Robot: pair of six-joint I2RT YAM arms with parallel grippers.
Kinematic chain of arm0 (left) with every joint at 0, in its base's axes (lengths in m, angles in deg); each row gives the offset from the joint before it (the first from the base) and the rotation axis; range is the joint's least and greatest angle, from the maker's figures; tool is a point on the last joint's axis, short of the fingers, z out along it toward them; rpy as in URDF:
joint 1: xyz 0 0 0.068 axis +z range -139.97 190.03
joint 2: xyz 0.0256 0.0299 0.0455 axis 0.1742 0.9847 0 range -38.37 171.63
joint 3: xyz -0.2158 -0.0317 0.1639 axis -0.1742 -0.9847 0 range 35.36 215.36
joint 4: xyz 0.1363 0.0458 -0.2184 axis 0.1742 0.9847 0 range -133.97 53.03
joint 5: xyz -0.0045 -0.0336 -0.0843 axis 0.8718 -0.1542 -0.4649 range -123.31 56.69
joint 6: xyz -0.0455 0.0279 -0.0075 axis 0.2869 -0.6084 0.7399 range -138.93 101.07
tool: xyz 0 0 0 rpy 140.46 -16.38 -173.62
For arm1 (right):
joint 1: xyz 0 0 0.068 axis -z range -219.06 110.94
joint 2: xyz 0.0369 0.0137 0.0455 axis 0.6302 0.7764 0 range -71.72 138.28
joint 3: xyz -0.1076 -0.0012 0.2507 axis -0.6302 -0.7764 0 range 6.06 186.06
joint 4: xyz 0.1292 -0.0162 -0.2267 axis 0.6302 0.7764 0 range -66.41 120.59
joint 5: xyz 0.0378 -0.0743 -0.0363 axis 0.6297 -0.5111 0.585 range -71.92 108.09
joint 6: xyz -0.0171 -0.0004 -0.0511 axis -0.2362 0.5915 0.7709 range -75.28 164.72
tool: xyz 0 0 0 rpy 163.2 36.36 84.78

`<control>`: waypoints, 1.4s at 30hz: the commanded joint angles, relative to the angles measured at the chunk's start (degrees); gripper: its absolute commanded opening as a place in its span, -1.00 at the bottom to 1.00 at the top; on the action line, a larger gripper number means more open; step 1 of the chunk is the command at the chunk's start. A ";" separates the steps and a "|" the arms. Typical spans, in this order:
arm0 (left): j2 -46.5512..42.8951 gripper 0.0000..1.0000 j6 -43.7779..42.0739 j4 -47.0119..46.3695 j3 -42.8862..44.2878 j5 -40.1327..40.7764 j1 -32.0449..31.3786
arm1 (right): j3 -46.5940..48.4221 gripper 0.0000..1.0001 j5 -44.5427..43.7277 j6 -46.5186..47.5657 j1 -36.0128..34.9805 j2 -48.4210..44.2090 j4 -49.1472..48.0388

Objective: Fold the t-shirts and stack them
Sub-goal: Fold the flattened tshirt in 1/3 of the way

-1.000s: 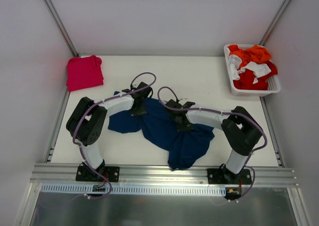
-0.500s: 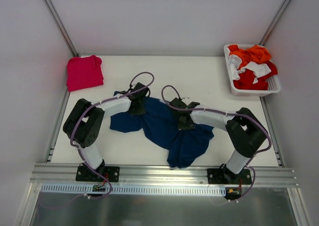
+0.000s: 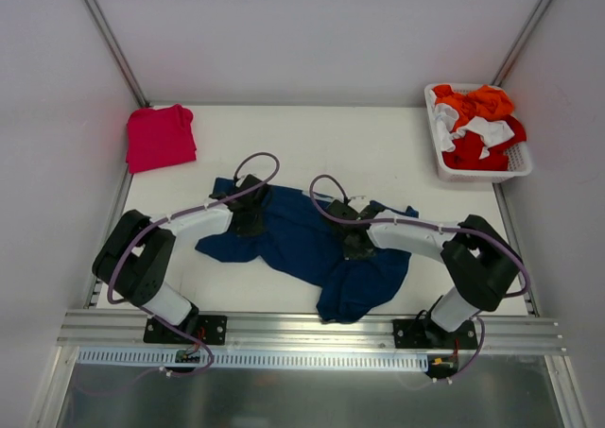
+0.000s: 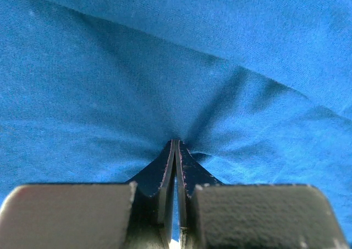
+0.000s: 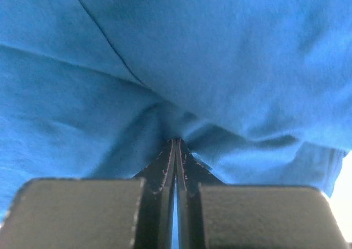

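Staying low and spreading outward since earlier frame, dragging navy t-shirt (image 3: 293, 241) flatter across table (image 3: 378, 145) centre. Pinching its cloth tight in left gripper (image 4: 175, 145) and right gripper (image 5: 176, 143), likely tensioning out wrinkles before folding. Leaving pinkish-red t-shirt (image 3: 161, 137) folded far-left, awaiting stacking.

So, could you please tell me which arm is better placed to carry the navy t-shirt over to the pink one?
Left, probably: the left pincer is shut on the navy t-shirt nearer the pink t-shirt; the right pincer grips it farther right.
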 commanded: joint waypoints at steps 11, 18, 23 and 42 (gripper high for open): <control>-13.40 -1.00 2.77 9.81 -2.06 10.45 -6.07 | 5.00 -0.99 -10.66 -7.47 -9.48 -8.82 18.01; -22.21 -0.47 -2.50 10.60 5.67 16.94 -6.25 | 16.25 -0.55 -17.95 -4.94 -12.73 -16.22 26.73; -11.96 0.44 -7.43 10.78 14.19 16.89 -4.06 | 17.58 -0.40 -17.53 0.07 -6.24 -15.44 24.19; 11.88 -1.00 -5.93 9.72 22.65 9.32 6.23 | 13.44 -0.99 7.26 13.00 18.55 5.38 1.15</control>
